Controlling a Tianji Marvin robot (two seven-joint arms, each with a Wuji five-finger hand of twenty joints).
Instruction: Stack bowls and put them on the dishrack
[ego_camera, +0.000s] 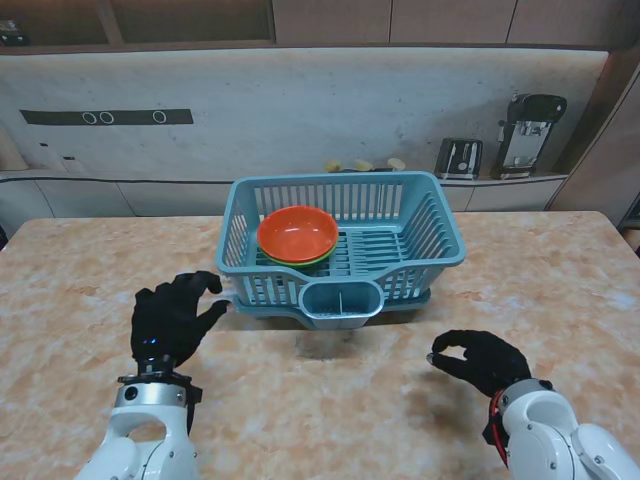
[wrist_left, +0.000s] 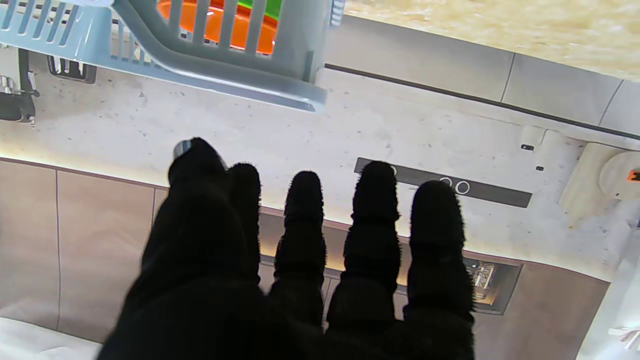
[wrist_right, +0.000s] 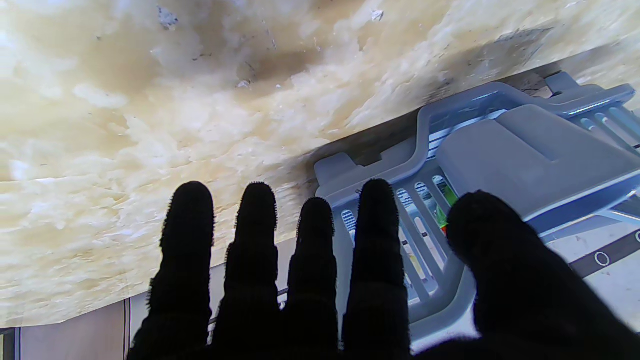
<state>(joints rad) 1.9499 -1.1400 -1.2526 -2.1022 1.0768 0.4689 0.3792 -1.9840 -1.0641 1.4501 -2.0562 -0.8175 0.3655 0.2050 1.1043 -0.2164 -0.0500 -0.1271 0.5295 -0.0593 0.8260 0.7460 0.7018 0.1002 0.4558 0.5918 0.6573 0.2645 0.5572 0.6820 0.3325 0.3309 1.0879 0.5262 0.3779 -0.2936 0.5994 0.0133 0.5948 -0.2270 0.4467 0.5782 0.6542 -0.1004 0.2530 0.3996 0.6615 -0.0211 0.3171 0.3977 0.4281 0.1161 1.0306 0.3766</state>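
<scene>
Orange bowl (ego_camera: 298, 232) stacked on green bowl (ego_camera: 312, 262), inside blue dishrack (ego_camera: 440, 235), left part, mid tabletop (ego_camera: 560, 290).
Left robot hand (ego_camera: 172, 318) nr rack's left corner, fingers spread, empty.
Right robot hand (ego_camera: 482, 360) nearer me, fingers apart, empty.
L wrist: fingers (wrist_left: 304, 220) splayed, rack (wrist_left: 210, 75) w/ orange bowl (wrist_left: 235, 27) ahead.
R wrist: fingers (wrist_right: 257, 235) extended, nothing held; rack (wrist_right: 525, 150) beside.

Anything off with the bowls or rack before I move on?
Nothing stands out. The orange bowl sits nested on the green bowl inside the dishrack, which stands level. Left hand and right hand hold nothing.
</scene>
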